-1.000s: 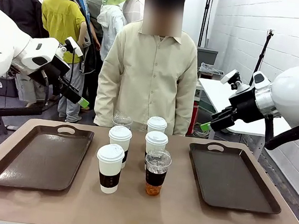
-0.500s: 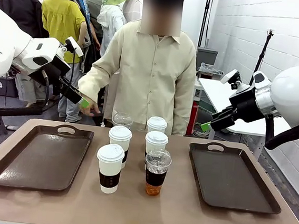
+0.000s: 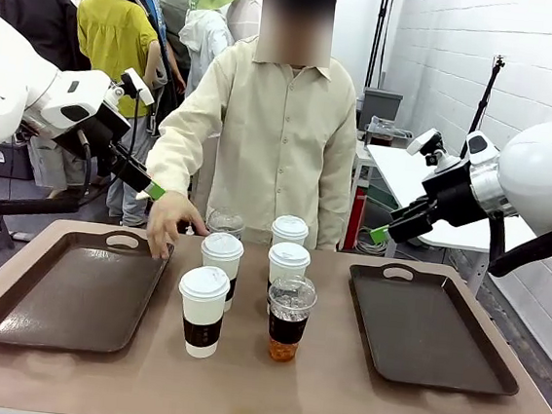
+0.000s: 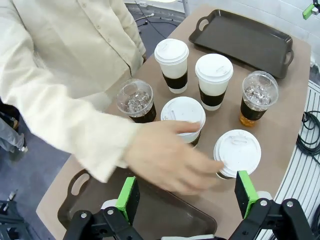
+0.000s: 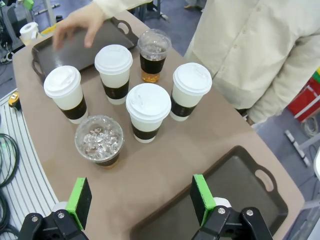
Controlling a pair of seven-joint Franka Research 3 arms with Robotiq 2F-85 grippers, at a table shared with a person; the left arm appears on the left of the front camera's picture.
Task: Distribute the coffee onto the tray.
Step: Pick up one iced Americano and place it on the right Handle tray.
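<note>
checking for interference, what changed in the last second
The person's hand came forward and down to the left tray's far right corner, beside the cups; it holds nothing. The cups, right tray, left gripper and right gripper stayed as they were, both open.

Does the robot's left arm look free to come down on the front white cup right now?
Probably not safely. The left gripper is open, but the person's hand is spread beneath it and partly covers the front white cup in the wrist view. Nothing else blocks the way.

Four white lidded cups (image 3: 202, 310), two clear dome-lidded cups (image 3: 289, 318), two trays (image 3: 72, 295).
</note>
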